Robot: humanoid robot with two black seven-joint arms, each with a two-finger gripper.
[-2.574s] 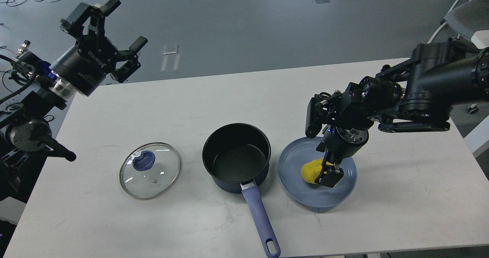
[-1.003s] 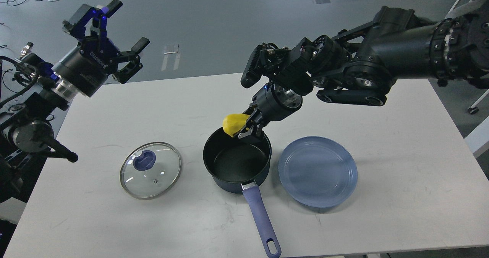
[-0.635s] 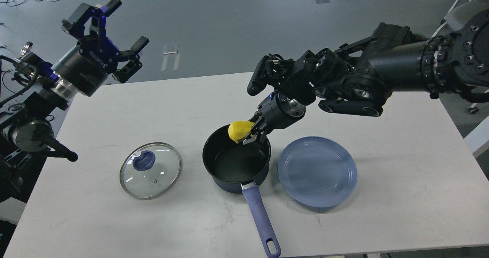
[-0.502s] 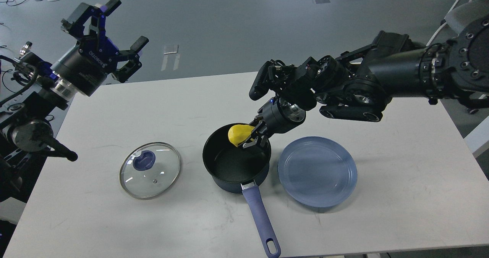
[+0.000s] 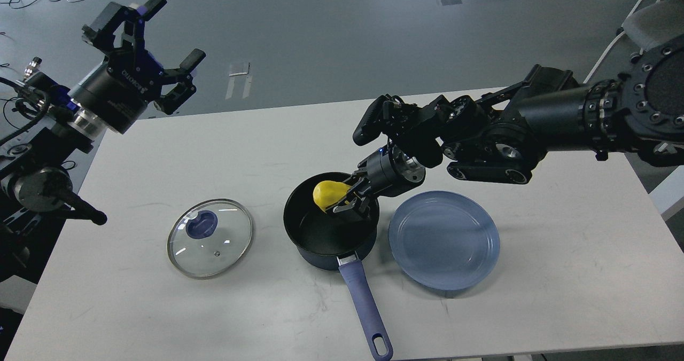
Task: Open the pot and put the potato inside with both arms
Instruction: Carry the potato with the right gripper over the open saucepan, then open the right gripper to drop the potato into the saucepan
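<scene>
The dark navy pot (image 5: 327, 232) stands open at the table's middle, its blue handle (image 5: 365, 307) pointing toward me. Its glass lid (image 5: 209, 238) with the blue knob lies flat on the table to the left. My right gripper (image 5: 342, 201) is shut on the yellow potato (image 5: 326, 194) and holds it just inside the pot's far rim, above the black bottom. My left gripper (image 5: 143, 46) is open and empty, raised high past the table's far left corner.
A blue-grey plate (image 5: 443, 239) lies bare right of the pot, almost touching it. The white table (image 5: 561, 265) ends near the handle's tip at the front. My right forearm spans above the table's far right part.
My right gripper lifted the potato off the plate, carried it left over the pot, and has lowered it into the pot's mouth. The left arm barely moved.
</scene>
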